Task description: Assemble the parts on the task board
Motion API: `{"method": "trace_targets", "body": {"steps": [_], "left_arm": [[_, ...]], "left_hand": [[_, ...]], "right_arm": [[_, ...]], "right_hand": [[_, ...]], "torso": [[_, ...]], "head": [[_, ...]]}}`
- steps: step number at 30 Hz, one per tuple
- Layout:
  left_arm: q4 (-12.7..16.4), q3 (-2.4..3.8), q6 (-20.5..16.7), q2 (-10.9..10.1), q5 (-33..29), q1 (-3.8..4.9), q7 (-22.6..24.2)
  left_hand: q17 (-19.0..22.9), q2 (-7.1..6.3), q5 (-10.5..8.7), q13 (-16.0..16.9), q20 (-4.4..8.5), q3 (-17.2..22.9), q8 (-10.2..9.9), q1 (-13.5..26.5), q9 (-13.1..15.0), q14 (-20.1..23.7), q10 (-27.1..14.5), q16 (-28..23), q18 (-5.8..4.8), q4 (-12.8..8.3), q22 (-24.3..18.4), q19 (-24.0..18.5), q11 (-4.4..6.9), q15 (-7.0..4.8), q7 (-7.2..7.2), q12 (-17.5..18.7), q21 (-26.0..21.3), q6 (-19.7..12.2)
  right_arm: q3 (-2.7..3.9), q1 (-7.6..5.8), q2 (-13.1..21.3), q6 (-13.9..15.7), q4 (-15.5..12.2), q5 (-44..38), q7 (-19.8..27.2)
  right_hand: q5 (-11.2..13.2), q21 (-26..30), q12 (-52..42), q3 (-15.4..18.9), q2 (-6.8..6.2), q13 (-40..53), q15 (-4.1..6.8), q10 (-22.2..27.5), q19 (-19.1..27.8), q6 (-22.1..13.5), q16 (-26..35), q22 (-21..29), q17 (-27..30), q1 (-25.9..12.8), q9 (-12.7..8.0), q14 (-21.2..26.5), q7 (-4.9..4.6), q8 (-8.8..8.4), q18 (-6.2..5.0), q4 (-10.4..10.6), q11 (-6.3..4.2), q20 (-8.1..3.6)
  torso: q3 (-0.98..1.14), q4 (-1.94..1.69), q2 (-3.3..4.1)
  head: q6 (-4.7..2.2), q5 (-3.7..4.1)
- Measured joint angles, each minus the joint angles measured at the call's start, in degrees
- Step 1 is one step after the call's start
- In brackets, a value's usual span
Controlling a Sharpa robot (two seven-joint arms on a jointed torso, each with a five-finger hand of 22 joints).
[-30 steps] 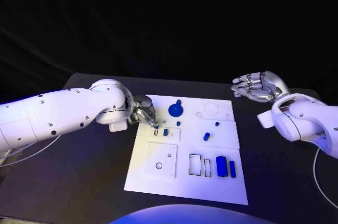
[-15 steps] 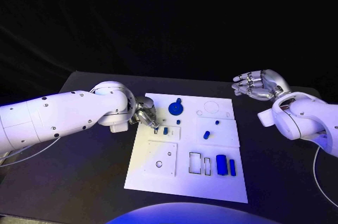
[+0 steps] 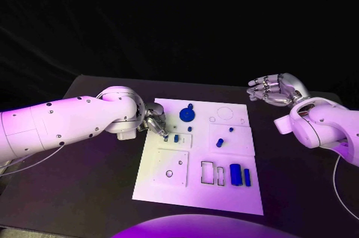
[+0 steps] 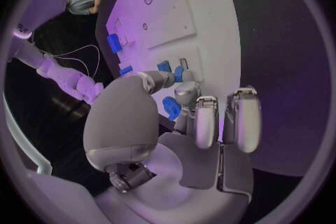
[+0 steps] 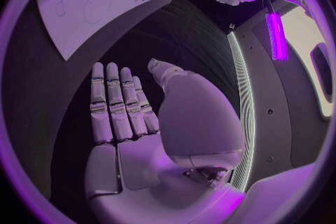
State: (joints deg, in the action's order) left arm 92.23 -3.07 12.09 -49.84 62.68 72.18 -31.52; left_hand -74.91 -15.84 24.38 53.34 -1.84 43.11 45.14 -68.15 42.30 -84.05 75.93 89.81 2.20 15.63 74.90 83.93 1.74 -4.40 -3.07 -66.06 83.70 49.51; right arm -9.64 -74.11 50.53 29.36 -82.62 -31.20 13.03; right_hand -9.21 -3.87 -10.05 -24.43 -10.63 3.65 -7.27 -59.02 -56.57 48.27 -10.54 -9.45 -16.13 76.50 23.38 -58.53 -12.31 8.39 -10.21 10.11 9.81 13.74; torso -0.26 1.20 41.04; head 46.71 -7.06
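The white task board [image 3: 196, 195] lies in the middle of the table. My left hand [image 3: 155, 123] hovers over its left edge, thumb and a finger pinching a small blue part [image 4: 171, 107]. Just past the fingertips, one small blue part stands in the board beside a small slot. A round blue piece [image 3: 186, 115] sits at the board's far side, a short blue peg [image 3: 219, 143] near the middle, and two long blue blocks [image 3: 235, 175] at the near right. My right hand [image 3: 275, 91] is raised off the board's far right corner, holding nothing, fingers apart.
The black table [image 3: 82, 186] surrounds the board, with bare room on the near left and right. Empty rectangular slots [image 3: 207, 173] lie left of the long blocks. A round outline [image 3: 224, 113] marks the board's far right part.
My left arm has shifted slightly, while its hand stays at the board's left edge. The right hand has not moved.
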Motion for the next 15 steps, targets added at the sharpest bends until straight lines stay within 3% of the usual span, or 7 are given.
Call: {"method": "trace_targets", "body": {"steps": [7, 9, 15], "left_arm": [[-0.39, -0.22, 0.48, 0.34, 0.41, -0.19, -0.37], [-0.47, -0.27, 0.58, 0.43, 0.5, -0.24, -0.45], [-0.57, -0.3, 0.81, 0.6, 0.68, -0.29, -0.6]], "left_hand": [[0.0, -0.16, 0.01, 0.04, 0.0, 0.01, 0.32, 0.16, 0.0, 0.0, 0.0, 0.0, 0.0, -0.01, 0.0, 0.0, 0.0, 0.0, -0.01, 0.0, 0.0, 0.01], [0.0, -0.47, 0.0, 0.04, 0.0, 1.57, 0.32, 0.48, 0.0, 0.0, -0.01, 0.0, 0.0, -1.57, 0.0, 0.0, -0.01, 0.0, -0.06, 0.0, 0.0, 0.06], [0.0, -0.68, 0.0, 0.04, 0.0, 1.58, 0.32, 0.69, 0.0, 0.0, -0.02, 0.0, 0.0, -1.57, 0.0, 0.0, -0.02, 0.0, -0.09, 0.0, 0.0, 0.1]], "right_arm": [[0.0, 0.0, 0.04, 0.0, -0.05, 0.11, 0.03], [0.0, 0.0, 0.05, 0.0, -0.05, 0.14, 0.04], [0.0, 0.0, 0.07, 0.0, -0.06, 0.21, 0.06]], "right_hand": [[0.0, 0.0, 0.29, 0.0, 0.0, 0.0, 0.0, 0.0, 0.0, 0.0, 0.0, 0.09, 0.06, 0.0, -0.06, 0.0, 0.0, 0.0, 0.0, 0.0, 0.0, 0.0], [0.0, 0.0, 0.29, 0.0, 0.0, 0.0, 0.0, 0.0, 0.0, 0.0, 0.0, 0.09, 0.06, 0.0, -0.06, 0.0, 0.0, 0.0, 0.0, 0.0, 0.0, 0.0], [0.0, 0.0, 0.29, 0.14, 0.0, 0.01, -0.12, 0.0, 0.0, 0.0, 0.0, 0.18, 0.14, 0.01, -0.05, 0.12, 0.0, 0.0, 0.0, -0.13, 0.0, 0.0]], "torso": [[-0.01, -0.02, 0.01], [-0.03, -0.03, 0.01], [-0.02, -0.03, 0.01]], "head": [[0.08, 0.04], [0.11, 0.09], [0.17, 0.05]]}}
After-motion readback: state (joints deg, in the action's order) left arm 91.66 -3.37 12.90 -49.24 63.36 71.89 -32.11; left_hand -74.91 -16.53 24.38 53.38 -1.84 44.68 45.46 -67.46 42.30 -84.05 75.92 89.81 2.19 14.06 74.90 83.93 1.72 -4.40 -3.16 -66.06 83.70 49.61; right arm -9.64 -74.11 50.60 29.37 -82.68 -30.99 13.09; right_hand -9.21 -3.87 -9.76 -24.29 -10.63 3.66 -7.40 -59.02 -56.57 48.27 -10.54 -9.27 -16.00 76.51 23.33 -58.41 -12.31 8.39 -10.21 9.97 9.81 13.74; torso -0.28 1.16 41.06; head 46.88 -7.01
